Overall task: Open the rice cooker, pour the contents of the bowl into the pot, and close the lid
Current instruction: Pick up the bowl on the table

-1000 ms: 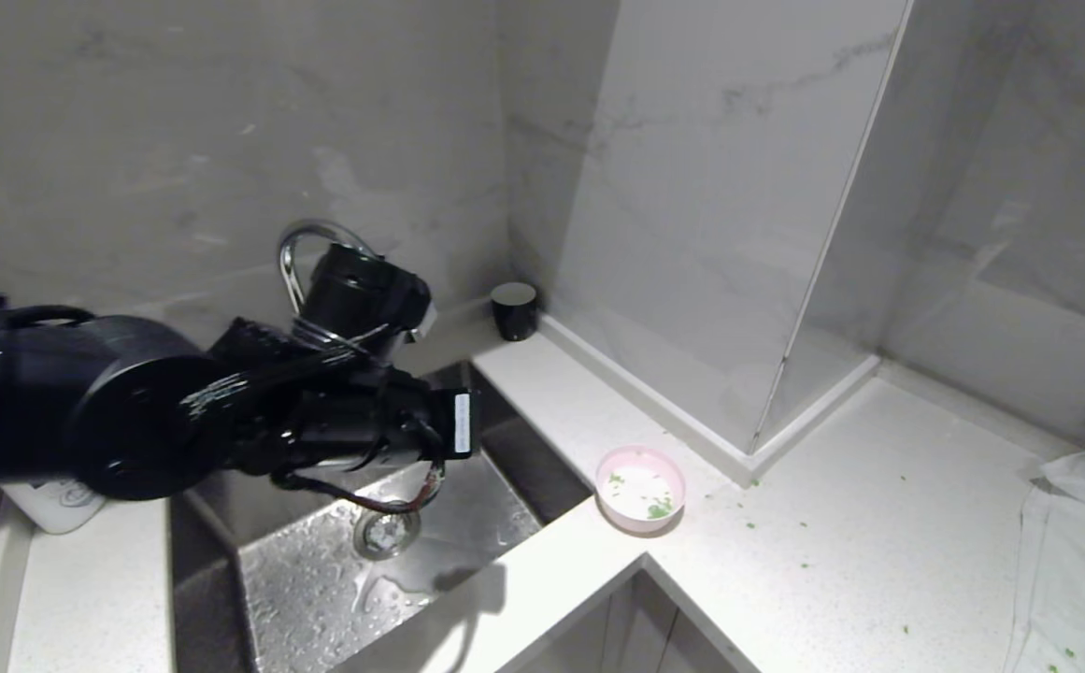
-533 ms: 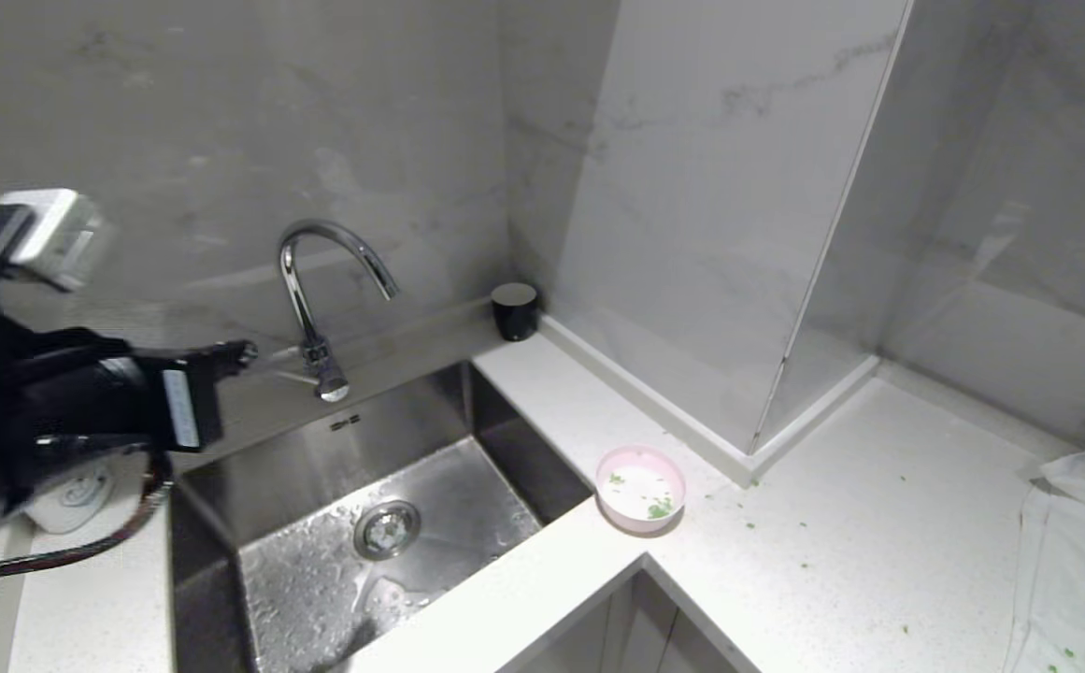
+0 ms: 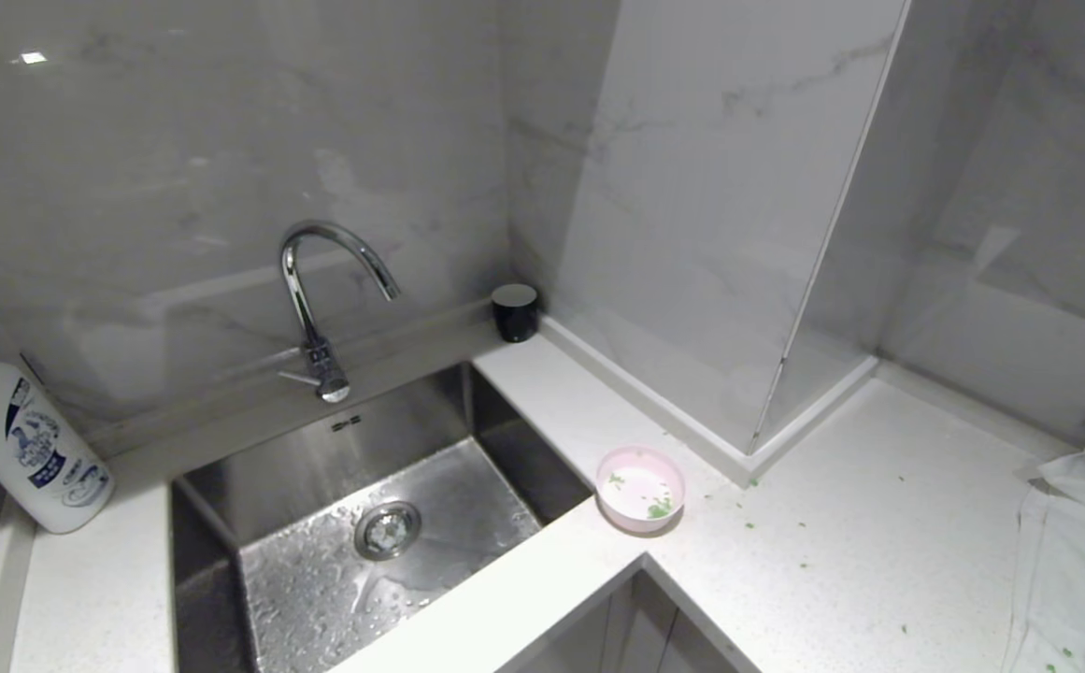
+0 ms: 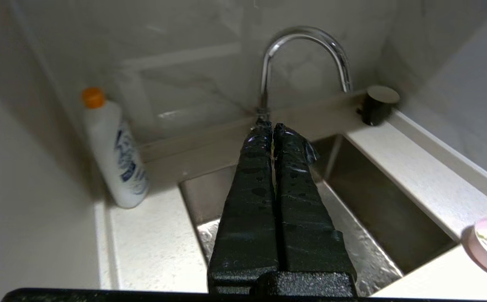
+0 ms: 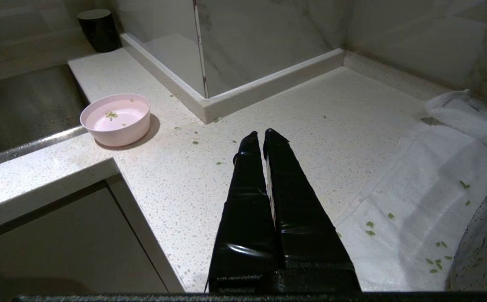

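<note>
Head cam: high, looking down at sink [image 3: 355,523] corner. Left wrist: high over sink, facing faucet [image 4: 302,63]. Right wrist: over counter beside sink (all three catch the bowl [image 3: 641,488]).

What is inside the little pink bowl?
The pink bowl on the counter holds only a few green bits on its white inside; it is nearly empty. More green bits lie scattered on the counter nearby. Nothing covers the bowl.

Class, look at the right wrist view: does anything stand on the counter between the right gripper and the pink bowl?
Nothing visible does. Between the right gripper, its fingers shut, and the bowl lies only bare counter with a few scattered green bits. The white cloth lies on the other side, away from the bowl.
</note>
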`<state>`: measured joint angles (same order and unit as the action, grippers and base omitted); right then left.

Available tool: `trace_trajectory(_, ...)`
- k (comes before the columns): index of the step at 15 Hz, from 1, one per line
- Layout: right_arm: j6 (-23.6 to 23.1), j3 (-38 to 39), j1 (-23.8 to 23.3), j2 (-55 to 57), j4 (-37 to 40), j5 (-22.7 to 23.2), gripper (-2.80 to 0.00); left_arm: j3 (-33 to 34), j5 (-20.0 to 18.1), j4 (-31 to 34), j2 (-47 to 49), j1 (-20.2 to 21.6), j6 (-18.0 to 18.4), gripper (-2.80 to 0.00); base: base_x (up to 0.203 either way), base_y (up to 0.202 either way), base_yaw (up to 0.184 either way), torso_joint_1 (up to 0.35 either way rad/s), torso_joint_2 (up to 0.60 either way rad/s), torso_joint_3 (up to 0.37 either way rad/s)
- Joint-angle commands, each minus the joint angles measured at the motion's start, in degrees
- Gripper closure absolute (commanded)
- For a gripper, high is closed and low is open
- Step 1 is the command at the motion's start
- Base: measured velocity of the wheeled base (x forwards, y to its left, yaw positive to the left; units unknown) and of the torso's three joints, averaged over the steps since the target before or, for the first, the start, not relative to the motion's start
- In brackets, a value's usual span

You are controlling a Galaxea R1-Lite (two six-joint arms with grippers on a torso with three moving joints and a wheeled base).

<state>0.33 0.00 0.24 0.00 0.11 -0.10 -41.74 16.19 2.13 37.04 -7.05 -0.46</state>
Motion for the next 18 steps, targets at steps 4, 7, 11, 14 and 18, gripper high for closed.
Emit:
trace_trajectory(4, 0.02, 0.09, 0.02, 0.00, -0.02, 0.02, 0.00, 1.98, -0.97, 8.32, -16.52, 7.86, 0.11, 0.00, 0.000, 0.000, 0.000, 0.000, 0.00, 0.000)
trace_trajectory(7, 0.02, 0.09, 0.02, 0.00, -0.02, 0.02, 0.00, 5.52, -2.13, 9.64, -21.84, 10.05, 1.29, 0.00, 0.000, 0.000, 0.000, 0.000, 0.00, 0.000)
trace_trajectory(11, 0.02, 0.09, 0.02, 0.00, -0.02, 0.02, 0.00, 5.53, -2.22, 9.38, -22.18, 10.66, 3.28, 0.00, 0.000, 0.000, 0.000, 0.000, 0.00, 0.000)
trace_trajectory(14, 0.02, 0.09, 0.02, 0.00, -0.02, 0.02, 0.00, 4.63, -2.92, 9.51, -21.38, 15.51, 3.49, 0.00, 0.000, 0.000, 0.000, 0.000, 0.00, 0.000)
trace_trajectory(18, 0.02, 0.09, 0.02, 0.00, -0.02, 0.02, 0.00, 7.93, -14.49, 9.38, -21.86, 24.27, 1.38, 0.00, 0.000, 0.000, 0.000, 0.000, 0.00, 0.000)
